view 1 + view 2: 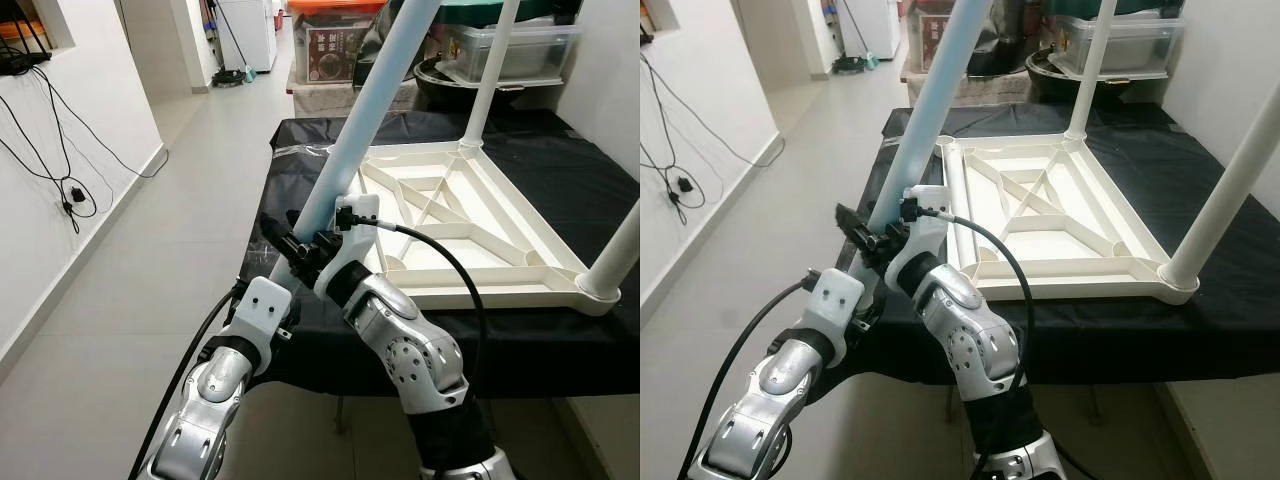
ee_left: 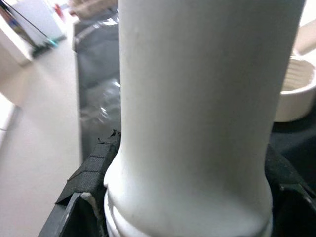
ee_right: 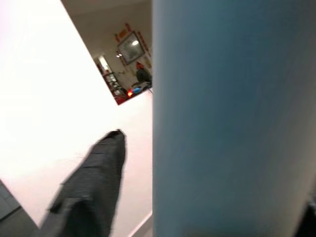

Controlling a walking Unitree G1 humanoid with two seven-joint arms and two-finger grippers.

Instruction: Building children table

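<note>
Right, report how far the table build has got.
Done: two white legs stand in corners of the upturned tabletop. In hand: only the left gripper holds the pale blue leg, tilted at the near-left corner. Left: seating it, plus the fourth corner.

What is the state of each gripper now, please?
Left gripper: closed on the table leg, near its lower end.
Right gripper: open around the same leg.

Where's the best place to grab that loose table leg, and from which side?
Grip the table leg low on its straight shaft, just above the threaded end, coming from the near table edge. The left gripper and right gripper sit there, and the tilted shaft offers round, parallel sides.
</note>
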